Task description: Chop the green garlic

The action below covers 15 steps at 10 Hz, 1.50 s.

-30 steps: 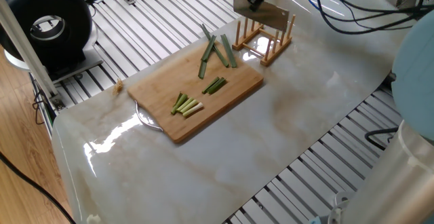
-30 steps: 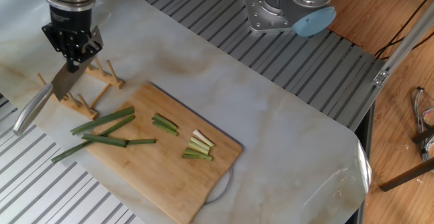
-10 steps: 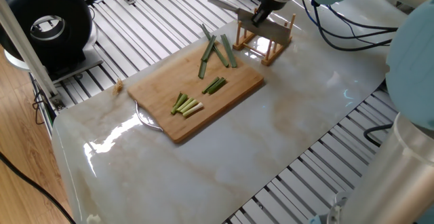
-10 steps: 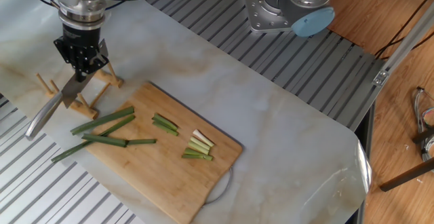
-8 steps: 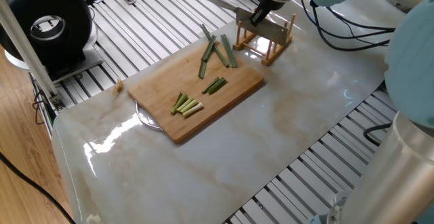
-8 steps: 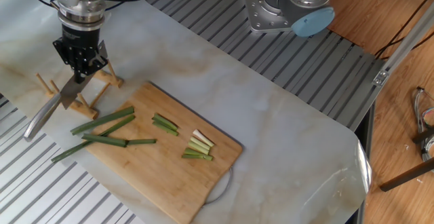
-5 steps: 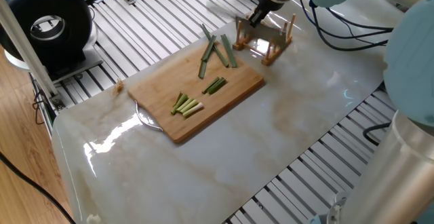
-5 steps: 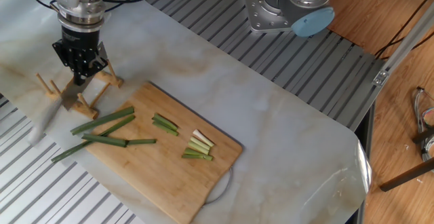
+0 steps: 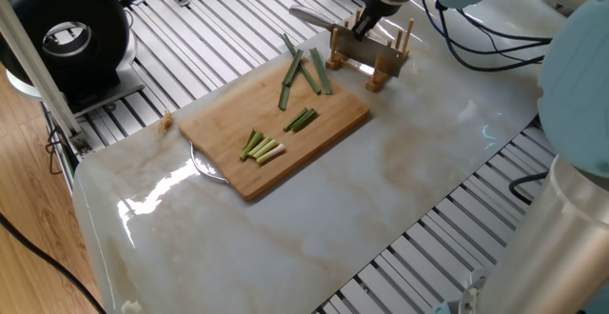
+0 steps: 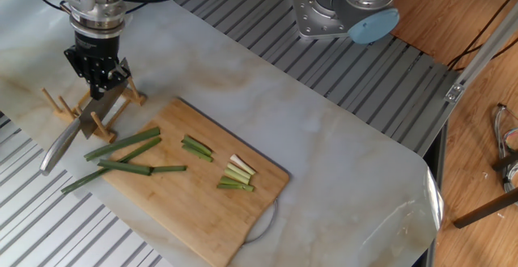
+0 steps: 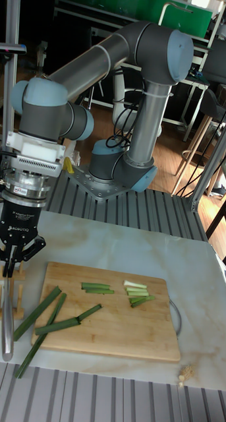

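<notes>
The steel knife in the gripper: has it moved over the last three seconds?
Yes. The steel knife has come down into the wooden peg rack, still held by the gripper.

The arm is extended low over the far corner of the table, its wrist tilted off straight down. The gripper (image 10: 99, 83) (image 9: 362, 25) (image 11: 14, 258) is pointed down at a slant to the surface — its two fingers are drawn close together, clamped on a knife blade (image 10: 95, 110) held edge-down.
</notes>
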Available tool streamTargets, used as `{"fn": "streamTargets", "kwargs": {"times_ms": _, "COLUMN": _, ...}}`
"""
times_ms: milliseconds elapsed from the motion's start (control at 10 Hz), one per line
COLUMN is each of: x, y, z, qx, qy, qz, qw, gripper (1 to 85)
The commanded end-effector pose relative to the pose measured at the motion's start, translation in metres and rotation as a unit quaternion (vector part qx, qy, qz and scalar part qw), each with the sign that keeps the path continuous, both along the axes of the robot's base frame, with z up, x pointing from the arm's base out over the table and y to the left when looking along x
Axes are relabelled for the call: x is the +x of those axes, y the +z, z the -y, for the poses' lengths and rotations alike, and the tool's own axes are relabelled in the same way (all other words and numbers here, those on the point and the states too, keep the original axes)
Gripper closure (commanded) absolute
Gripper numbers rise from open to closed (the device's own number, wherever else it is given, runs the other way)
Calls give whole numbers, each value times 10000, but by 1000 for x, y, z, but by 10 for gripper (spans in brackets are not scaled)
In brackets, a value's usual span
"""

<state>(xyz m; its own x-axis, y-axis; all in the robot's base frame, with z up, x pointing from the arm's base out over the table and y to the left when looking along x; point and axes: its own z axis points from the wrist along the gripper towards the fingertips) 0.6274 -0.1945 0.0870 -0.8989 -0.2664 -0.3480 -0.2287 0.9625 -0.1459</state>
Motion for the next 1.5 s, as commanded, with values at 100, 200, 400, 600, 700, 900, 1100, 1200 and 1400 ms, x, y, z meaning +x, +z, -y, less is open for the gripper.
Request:
{"fn": "streamTargets", "kwargs": {"times_ms": 100, "x": -4, "y": 11, "z": -2, "qx": 84, "qy": 20, "qz": -50, "qw": 10000, "gripper": 683}}
{"fn": "streamTargets", "kwargs": {"times_ms": 200, "x": -6, "y": 16, "z": -4, "qx": 103, "qy": 47, "qz": -90, "qw": 9999, "gripper": 670}}
{"fn": "streamTargets", "kwargs": {"times_ms": 400, "x": -18, "y": 32, "z": -12, "qx": 204, "qy": 78, "qz": -436, "qw": 9988, "gripper": 663}}
{"fn": "streamTargets", "kwargs": {"times_ms": 600, "x": -23, "y": 47, "z": -21, "qx": 208, "qy": 15, "qz": -717, "qw": 9972, "gripper": 667}}
{"fn": "streamTargets", "kwargs": {"times_ms": 700, "x": -29, "y": 51, "z": -27, "qx": 247, "qy": -148, "qz": -932, "qw": 9952, "gripper": 700}}
{"fn": "streamTargets", "kwargs": {"times_ms": 900, "x": -42, "y": 62, "z": -42, "qx": 282, "qy": -557, "qz": -1382, "qw": 9884, "gripper": 830}}
{"fn": "streamTargets", "kwargs": {"times_ms": 1100, "x": -44, "y": 74, "z": -70, "qx": 519, "qy": -782, "qz": -1542, "qw": 9836, "gripper": 843}}
{"fn": "streamTargets", "kwargs": {"times_ms": 1200, "x": -42, "y": 78, "z": -83, "qx": 628, "qy": -850, "qz": -1554, "qw": 9822, "gripper": 843}}
{"fn": "streamTargets", "kwargs": {"times_ms": 1400, "x": -43, "y": 81, "z": -107, "qx": 857, "qy": -1053, "qz": -1656, "qw": 9768, "gripper": 843}}
